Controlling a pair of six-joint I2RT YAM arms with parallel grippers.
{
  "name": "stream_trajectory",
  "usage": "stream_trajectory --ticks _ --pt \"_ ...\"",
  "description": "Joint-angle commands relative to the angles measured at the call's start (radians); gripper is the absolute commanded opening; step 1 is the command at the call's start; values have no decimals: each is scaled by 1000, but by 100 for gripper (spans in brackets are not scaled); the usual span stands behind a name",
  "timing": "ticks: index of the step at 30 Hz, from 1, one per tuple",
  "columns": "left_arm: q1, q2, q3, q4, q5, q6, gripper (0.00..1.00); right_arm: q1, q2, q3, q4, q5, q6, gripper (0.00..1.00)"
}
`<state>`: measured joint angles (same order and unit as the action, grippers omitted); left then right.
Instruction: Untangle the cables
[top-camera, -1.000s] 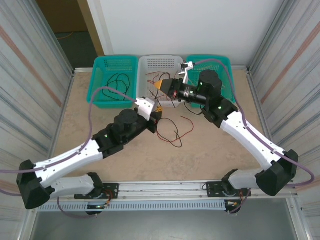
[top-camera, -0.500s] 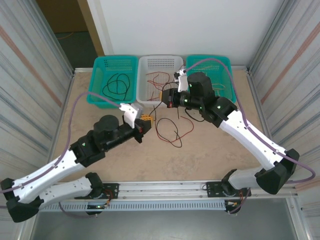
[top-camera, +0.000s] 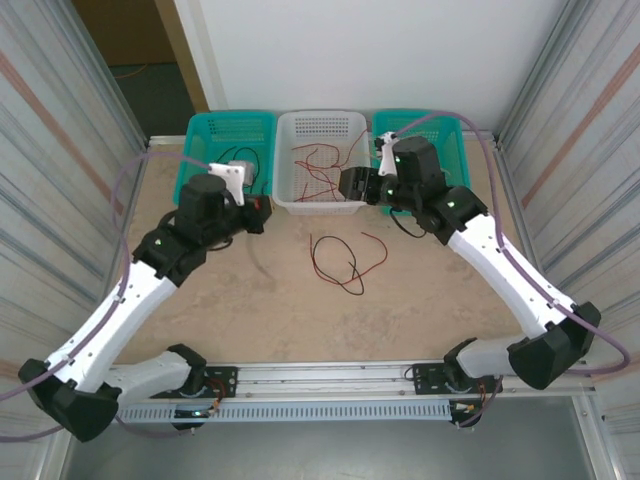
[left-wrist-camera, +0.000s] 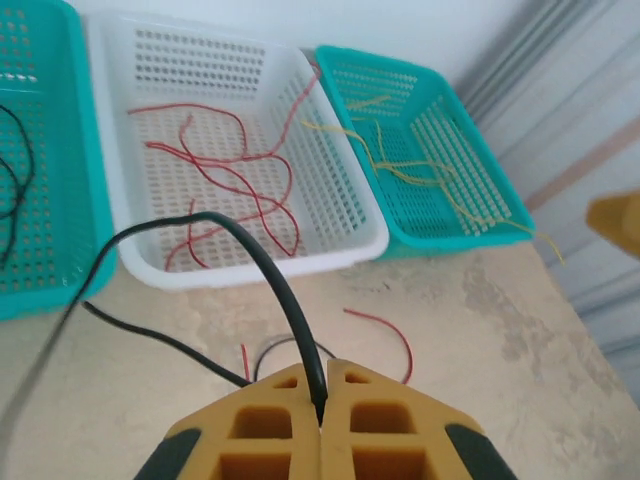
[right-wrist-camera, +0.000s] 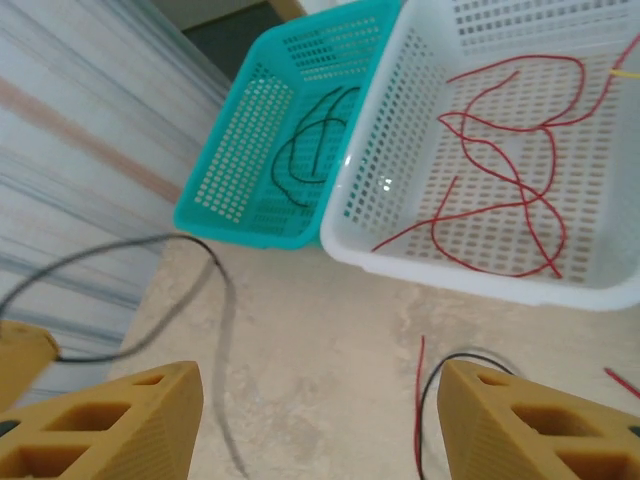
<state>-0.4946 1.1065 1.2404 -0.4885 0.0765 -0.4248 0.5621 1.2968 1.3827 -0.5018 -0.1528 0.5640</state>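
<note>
Top: left end effector (top-camera: 258, 212) sits near the surface's far-left corner, just in front of the left teal basket (top-camera: 212, 135). Right end effector (top-camera: 345, 186) is at the white basket (top-camera: 310, 207) front wall. Loose cables (top-camera: 340, 262), red and black, lie mid-surface.
Left wrist: tips together, clamped on the black cable (left-wrist-camera: 262, 262).
Right wrist: fingers (right-wrist-camera: 110, 420) apart. Red cables (right-wrist-camera: 510, 170) are in the white basket.

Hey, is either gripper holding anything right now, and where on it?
The left gripper pinches a black cable between its shut fingertips; whether near its end cannot be told. The right gripper is open, holding nothing.
</note>
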Motion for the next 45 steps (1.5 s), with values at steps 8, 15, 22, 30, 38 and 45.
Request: stream_trajectory --ticks 8,15,22,30,38,45 --pt "281 328 396 -12 66 -7 0 7 -64 -73 -36 -36 17 63" --pt "369 546 430 182 129 -43 37 12 -50 -80 -55 -39 14 62" --pt "369 624 353 122 134 -59 59 11 -29 -112 -79 -25 13 62" --pt "310 363 197 59 66 -17 64 19 86 -203 -158 -1 -2 69" --pt "183 95 -43 17 221 -87 61 113 277 -216 -210 -25 -51 59" --pt "85 -49 -271 19 221 -193 58 221 466 -141 -277 13 -114 44"
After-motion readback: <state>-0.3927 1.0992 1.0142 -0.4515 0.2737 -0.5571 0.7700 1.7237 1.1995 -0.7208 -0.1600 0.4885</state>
